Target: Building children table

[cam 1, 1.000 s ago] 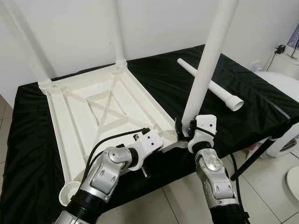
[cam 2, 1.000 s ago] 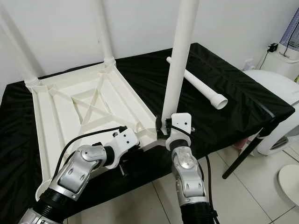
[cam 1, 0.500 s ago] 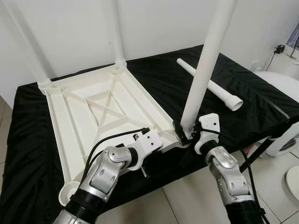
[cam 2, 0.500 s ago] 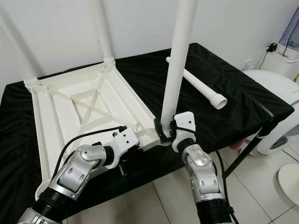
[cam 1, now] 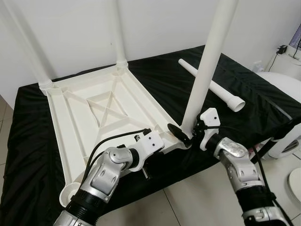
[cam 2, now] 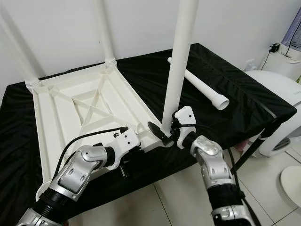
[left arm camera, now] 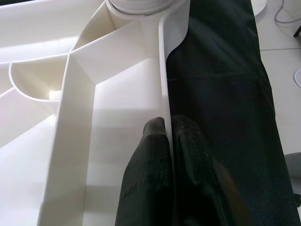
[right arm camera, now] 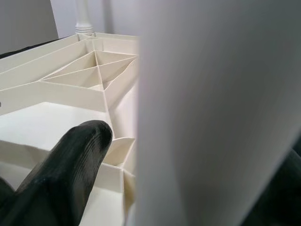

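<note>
Right hand (cam 1: 187,133) is open around upright leg (cam 1: 207,70) at its socket; left hand (left arm camera: 168,141) pinches tabletop (cam 1: 94,117) rim. Risk: leg tilts, cross-seats or pops out if released unseated.

From the head, both eye views looked forward and down over the same black-covered table (cam 1: 28,141). The left wrist camera sat close over the tabletop rim (left arm camera: 162,80); the right wrist camera pressed near the upright leg (right arm camera: 211,113).

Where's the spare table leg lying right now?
In the left eye view, the loose leg lies on the black cloth to the robot's right, behind the upright leg at the right gripper.
</note>
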Controlling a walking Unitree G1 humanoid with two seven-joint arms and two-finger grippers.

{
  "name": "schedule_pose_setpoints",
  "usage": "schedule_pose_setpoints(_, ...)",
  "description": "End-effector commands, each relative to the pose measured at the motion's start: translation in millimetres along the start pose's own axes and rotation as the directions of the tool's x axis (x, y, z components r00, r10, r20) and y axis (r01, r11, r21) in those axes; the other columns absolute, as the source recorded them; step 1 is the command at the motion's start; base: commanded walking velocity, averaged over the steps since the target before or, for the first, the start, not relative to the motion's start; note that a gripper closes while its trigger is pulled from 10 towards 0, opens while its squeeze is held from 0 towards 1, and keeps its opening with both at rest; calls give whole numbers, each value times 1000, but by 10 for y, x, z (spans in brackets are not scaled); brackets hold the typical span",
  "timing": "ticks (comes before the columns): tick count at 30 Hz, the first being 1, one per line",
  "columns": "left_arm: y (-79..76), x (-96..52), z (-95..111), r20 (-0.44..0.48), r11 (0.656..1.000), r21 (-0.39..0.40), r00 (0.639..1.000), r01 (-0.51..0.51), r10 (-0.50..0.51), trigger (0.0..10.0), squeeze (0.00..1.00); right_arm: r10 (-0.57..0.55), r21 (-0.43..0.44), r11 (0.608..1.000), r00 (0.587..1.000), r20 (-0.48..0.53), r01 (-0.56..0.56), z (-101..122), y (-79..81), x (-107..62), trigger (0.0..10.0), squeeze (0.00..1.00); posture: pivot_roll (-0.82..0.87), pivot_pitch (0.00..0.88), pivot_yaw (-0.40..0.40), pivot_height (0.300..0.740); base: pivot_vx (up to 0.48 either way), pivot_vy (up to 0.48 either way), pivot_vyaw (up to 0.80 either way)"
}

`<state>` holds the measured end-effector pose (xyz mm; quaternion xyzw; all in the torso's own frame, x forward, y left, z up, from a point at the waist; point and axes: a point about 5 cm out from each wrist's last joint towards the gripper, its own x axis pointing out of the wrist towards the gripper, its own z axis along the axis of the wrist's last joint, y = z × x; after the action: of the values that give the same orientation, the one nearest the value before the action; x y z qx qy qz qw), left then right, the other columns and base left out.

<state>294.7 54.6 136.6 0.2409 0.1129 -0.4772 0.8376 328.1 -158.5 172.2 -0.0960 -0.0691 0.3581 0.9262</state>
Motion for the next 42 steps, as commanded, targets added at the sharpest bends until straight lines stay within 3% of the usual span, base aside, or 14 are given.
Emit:
schedule_pose_setpoints(1,31,-12,-92,-46,998,7,997,-62,62,10000,0,35,-1,999,999,-8,-35,-21,-18,9,10000,0,-130,71,100,740,0,0,0)
schedule_pose_setpoints(7,21,-13,-99,-49,998,9,997,-57,57,10000,0,79,7,997,996,-32,-78,-69,-57,-10,9961,0,-130,71,102,740,0,0,0)
schedule_pose_setpoints(8,18,-14,-100,-50,998,10,997,-55,55,10000,0,101,4,995,994,-43,-101,-90,-62,-30,5020,0,-130,68,100,740,0,0,0)
schedule_pose_setpoints(11,17,-15,-101,-50,998,11,997,-54,54,10000,0,117,2,993,992,-48,-117,-105,-65,-45,5020,0,-130,68,100,740,0,0,0)
schedule_pose_setpoints(12,16,-14,-103,-50,998,11,997,-54,54,10000,0,122,2,993,991,-47,-122,-116,-74,-51,2941,0,-133,63,100,740,0,0,0)
schedule_pose_setpoints(13,15,-14,-104,-50,998,12,997,-54,54,10000,0,126,4,992,991,-47,-126,-125,-81,-56,2000,0,-133,63,100,740,0,0,0)
schedule_pose_setpoints(14,15,-14,-104,-50,998,12,997,-54,54,10000,0,126,4,992,991,-47,-126,-125,-81,-56,2000,0,-133,63,100,740,0,0,0)
schedule_pose_setpoints(15,11,-10,-100,-49,999,12,997,-52,53,10000,0,129,4,992,991,-48,-128,-134,-87,-67,0,0,-136,61,99,740,0,0,0)
schedule_pose_setpoints(26,-3,8,-84,-42,999,14,998,-46,46,10000,0,133,10,991,990,-43,-133,-165,-91,-107,0,0,-140,49,97,740,0,0,0)
schedule_pose_setpoints(27,-4,8,-85,-43,999,15,998,-46,46,10000,0,122,9,992,992,-42,-122,-169,-90,-109,3725,0,-140,49,97,740,0,0,0)
schedule_pose_setpoints(28,-6,7,-87,-43,999,16,998,-46,46,10000,0,103,17,995,994,-41,-103,-176,-84,-108,10000,0,-139,46,94,740,0,0,0)
schedule_pose_setpoints(35,-16,7,-90,-43,999,16,998,-45,46,10000,0,55,52,997,998,-20,-54,-195,-38,-117,10000,0,-139,43,90,740,0,0,0)
schedule_pose_setpoints(42,-31,6,-95,-42,999,12,998,-43,43,10000,0,-133,104,986,991,19,130,-229,82,-119,10000,0,-139,45,85,740,0,0,0)
